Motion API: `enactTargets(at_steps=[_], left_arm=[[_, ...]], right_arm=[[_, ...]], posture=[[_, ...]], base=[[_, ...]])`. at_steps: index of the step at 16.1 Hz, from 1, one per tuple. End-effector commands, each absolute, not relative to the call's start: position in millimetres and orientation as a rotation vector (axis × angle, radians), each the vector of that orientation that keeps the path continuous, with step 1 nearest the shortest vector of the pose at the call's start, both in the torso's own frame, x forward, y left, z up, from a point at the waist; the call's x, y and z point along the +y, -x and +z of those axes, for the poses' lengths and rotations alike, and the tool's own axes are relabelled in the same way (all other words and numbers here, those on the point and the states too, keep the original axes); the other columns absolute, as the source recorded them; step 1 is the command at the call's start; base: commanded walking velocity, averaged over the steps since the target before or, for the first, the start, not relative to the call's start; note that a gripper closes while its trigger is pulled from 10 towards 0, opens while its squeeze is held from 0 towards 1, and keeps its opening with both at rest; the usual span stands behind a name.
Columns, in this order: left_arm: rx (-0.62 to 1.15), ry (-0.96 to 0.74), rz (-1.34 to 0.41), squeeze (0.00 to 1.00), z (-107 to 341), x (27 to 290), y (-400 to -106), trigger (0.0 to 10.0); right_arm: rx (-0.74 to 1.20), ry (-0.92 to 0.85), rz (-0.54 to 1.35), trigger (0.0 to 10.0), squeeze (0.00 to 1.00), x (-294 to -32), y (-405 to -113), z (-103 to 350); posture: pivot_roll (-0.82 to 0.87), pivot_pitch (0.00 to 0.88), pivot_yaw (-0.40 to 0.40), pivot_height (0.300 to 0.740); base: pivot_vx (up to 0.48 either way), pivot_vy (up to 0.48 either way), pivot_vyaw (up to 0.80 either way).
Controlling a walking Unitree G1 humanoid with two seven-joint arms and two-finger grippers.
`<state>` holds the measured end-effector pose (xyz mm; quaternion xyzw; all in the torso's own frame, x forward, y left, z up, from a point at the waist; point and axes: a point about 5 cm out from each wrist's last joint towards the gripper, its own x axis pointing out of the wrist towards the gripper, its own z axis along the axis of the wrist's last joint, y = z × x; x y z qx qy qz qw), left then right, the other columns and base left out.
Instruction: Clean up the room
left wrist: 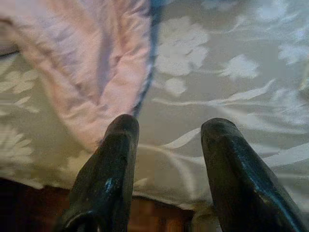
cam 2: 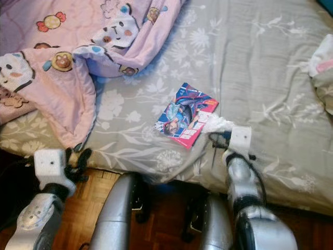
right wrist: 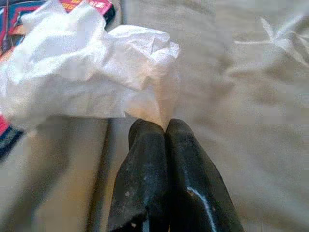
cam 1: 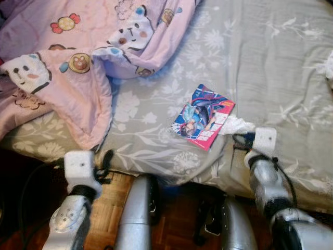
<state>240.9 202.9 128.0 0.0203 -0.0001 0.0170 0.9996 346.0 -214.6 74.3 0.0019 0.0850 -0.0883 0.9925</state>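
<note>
A crumpled white tissue (right wrist: pixel 87 72) lies at the near edge of the bed, against a colourful comic book (cam 1: pixel 204 115). My right gripper (right wrist: pixel 164 126) is shut on one corner of the tissue; in the head views it sits just right of the book (cam 2: pixel 186 115), with the tissue (cam 1: pixel 237 125) bunched at its tip. My left gripper (left wrist: pixel 166 128) is open and holds nothing, hovering over the bed's near edge by the hanging corner of the pink cartoon blanket (cam 1: pixel 67 62).
The grey floral sheet (cam 1: pixel 270 67) covers the bed. The pink blanket (left wrist: pixel 82 72) is heaped over its far left part and droops over the edge. Wooden floor (cam 1: pixel 112 203) and my legs show below. A pale object (cam 2: pixel 325 62) lies at the far right.
</note>
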Motion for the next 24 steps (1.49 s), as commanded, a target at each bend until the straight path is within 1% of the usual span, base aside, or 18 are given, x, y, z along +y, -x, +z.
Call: enactTargets(at_steps=[1, 2, 6, 7, 9, 11, 12, 14, 15, 16, 18, 23, 24], left_arm=[[0.035, -0.078, 0.042, 0.00, 116, 211, -239, 10.0], [0.036, -0.091, 0.041, 0.00, 113, 214, -238, 10.0], [0.030, -0.133, 0.030, 0.00, 102, 222, -241, 10.0], [-0.002, -0.153, 0.005, 0.00, 103, 218, -251, 10.0], [-0.021, -0.140, -0.005, 0.00, 103, 213, -261, 10.0], [-0.034, -0.139, -0.021, 0.00, 99, 208, -274, 10.0], [-0.036, -0.150, -0.027, 0.00, 97, 206, -276, 10.0], [-0.041, -0.161, -0.066, 0.00, 95, 195, -280, 10.0], [-0.041, -0.150, -0.070, 0.00, 92, 191, -284, 10.0], [-0.038, -0.147, -0.071, 0.00, 89, 189, -291, 10.0], [-0.002, -0.140, -0.063, 0.00, 76, 192, -294, 10.0], [0.142, -0.143, -0.041, 0.00, 39, 201, -286, 10.0], [0.198, -0.142, -0.042, 0.00, 28, 202, -283, 10.0]], right_arm=[[0.190, 0.010, -0.178, 4.5, 0.00, -219, -329, 55], [0.164, 0.009, -0.177, 10.0, 0.00, -223, -321, 52], [0.099, 0.009, -0.264, 10.0, 0.00, -246, -290, 45], [0.050, -0.029, -0.351, 10.0, 0.00, -259, -273, 46], [0.040, -0.042, -0.345, 10.0, 0.00, -256, -268, 44], [0.066, -0.076, -0.335, 10.0, 0.00, -247, -267, 37], [0.106, -0.099, -0.334, 10.0, 0.00, -243, -267, 30], [0.122, -0.182, -0.371, 10.0, 0.00, -237, -265, 24], [0.124, -0.186, -0.360, 10.0, 0.00, -233, -266, 24], [0.157, -0.192, -0.360, 10.0, 0.00, -230, -268, 21], [0.229, -0.180, -0.335, 10.0, 0.00, -226, -266, 8], [0.394, -0.166, -0.328, 10.0, 0.00, -228, -251, -18], [0.431, -0.154, -0.327, 10.0, 0.00, -229, -247, -23]], posture=[[0.25, 0.430, 0.006, 0.633], [0.24, 0.411, 0.002, 0.633], [0.18, 0.332, -0.017, 0.633], [0.15, 0.272, -0.026, 0.633], [0.13, 0.230, -0.028, 0.633], [0.12, 0.195, -0.033, 0.633], [0.11, 0.169, -0.034, 0.633], [0.09, 0.129, -0.033, 0.633], [0.09, 0.114, -0.030, 0.633], [0.09, 0.102, -0.034, 0.648], [0.09, 0.075, -0.034, 0.678], [0.09, 0.013, -0.030, 0.740], [0.09, 0.002, -0.029, 0.740]], base=[[0.000, 0.000, 0.00], [0.000, 0.000, 0.00], [0.000, 0.000, 0.00], [0.000, 0.000, 0.00], [0.000, 0.000, 0.00], [0.000, 0.000, 0.00], [0.000, 0.000, 0.00], [0.000, 0.000, 0.00], [0.000, 0.000, 0.00], [0.000, 0.000, 0.00], [0.000, 0.000, 0.00], [0.000, 0.000, 0.00], [0.000, 0.000, 0.00]])
